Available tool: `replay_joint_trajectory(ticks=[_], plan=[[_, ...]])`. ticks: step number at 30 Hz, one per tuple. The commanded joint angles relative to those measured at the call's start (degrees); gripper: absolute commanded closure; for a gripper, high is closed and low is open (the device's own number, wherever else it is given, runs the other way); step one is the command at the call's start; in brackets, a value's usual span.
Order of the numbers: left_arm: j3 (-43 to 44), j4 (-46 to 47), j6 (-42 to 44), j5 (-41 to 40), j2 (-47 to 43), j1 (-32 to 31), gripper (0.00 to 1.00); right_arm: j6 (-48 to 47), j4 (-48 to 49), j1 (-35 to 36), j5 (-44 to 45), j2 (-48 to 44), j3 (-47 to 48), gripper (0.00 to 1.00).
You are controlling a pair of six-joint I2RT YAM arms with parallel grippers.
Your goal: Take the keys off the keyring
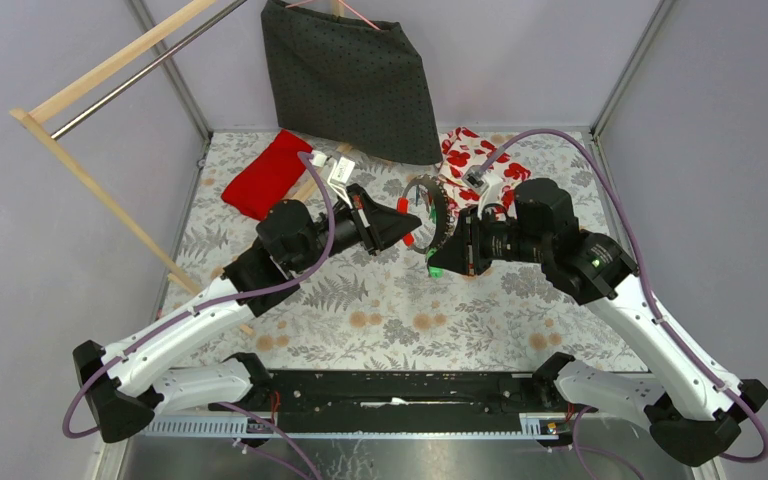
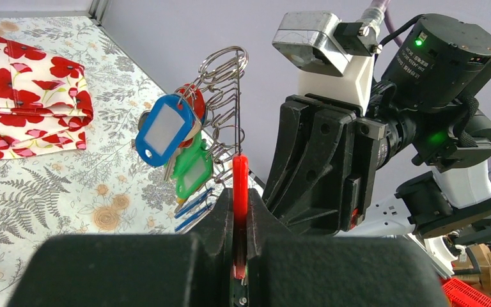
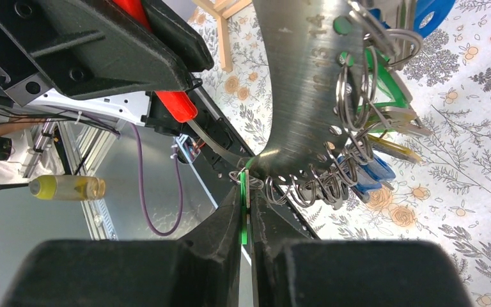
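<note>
Centre: keyring [image 1: 438, 205] and dangling keys [image 2: 165, 128] fill the gap between left gripper [image 1: 415, 222] and right gripper [image 1: 438, 255].
Back: hanging grey cloth [image 1: 350, 80], red cloth [image 1: 265, 172] and poppy cloth [image 1: 470, 152] block.
Front: table [image 1: 390, 310] open.

Keyring [image 1: 442, 205] sits up over mid table [image 1: 380, 320]. Left gripper [image 1: 415, 222] pinches its left rim, right gripper [image 1: 438, 255] on the right pinches a key [image 3: 243, 219]. Keys [image 2: 164, 128] hang off the ring. Folded cloth [image 1: 265, 172] back left, second cloth [image 1: 475, 155] back right, garment [image 1: 350, 75] hanging between, rack [image 1: 90, 170] far left.
</note>
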Motion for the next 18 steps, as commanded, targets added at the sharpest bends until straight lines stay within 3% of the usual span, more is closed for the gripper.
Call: replay_joint_trajectory(ticks=[1,18], plan=[[1.0,5.8,0.4,-0.3,-1.7,-0.6,1.0,0.5,0.4,0.2,1.7,-1.1,1.9,1.0],[0.7,5.7,0.0,-0.9,-2.8,-0.7,1.0,0.9,0.8,0.2,2.7,-1.8,1.5,1.0]])
